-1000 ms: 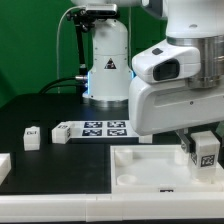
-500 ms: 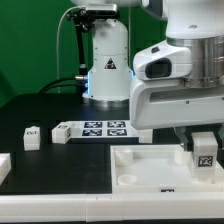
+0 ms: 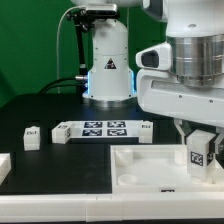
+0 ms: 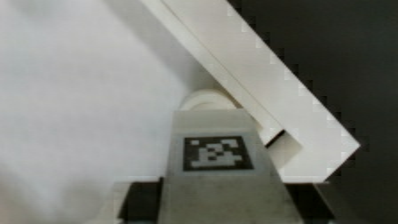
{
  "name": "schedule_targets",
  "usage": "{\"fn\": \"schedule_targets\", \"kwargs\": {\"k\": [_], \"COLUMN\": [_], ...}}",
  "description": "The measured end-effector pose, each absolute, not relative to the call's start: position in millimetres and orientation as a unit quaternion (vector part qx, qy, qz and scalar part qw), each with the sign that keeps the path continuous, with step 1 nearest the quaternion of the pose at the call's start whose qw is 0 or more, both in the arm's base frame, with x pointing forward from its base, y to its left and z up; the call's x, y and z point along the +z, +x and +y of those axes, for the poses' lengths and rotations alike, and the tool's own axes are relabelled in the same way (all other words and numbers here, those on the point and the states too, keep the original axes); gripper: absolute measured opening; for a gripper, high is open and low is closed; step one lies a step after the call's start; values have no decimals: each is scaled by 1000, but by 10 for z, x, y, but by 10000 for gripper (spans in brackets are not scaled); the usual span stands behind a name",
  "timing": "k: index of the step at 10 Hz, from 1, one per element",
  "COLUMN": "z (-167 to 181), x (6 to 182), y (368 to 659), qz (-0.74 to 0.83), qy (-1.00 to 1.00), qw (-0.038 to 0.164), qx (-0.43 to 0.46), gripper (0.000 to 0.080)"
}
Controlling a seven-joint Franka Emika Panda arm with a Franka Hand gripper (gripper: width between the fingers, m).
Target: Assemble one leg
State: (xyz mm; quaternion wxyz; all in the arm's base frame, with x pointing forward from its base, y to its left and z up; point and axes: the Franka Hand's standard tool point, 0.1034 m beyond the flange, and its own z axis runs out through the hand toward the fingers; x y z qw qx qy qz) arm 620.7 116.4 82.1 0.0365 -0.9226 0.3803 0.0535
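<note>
Right now the jaws are clamping the leg (image 4: 217, 150) from both sides, its tagged face showing toward the wrist camera. The leg's long axis is running straight out from the jaws, standing upright over the panel (image 3: 150, 162). Just beyond its free end a round socket (image 4: 208, 100) is peeking out, beside the panel's raised wall (image 4: 267, 70). Likely the coming move is calling for a twist about that axis; whether the tip is touching yet, I cannot tell.

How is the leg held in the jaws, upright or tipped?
Upright: the leg stands vertical between the shut jaws, above the panel. Seated or not: cannot tell.
</note>
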Motion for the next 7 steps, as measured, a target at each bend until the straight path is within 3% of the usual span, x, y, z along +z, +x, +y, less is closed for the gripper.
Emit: {"fn": "schedule_targets", "kwargs": {"k": [5, 7], "z": [1216, 1228], "x": [827, 827], "y": [6229, 6227], "qz": [593, 587], "qy": [-803, -807], "qw": [20, 21], "qx": [59, 59], "gripper": [294, 528]}}
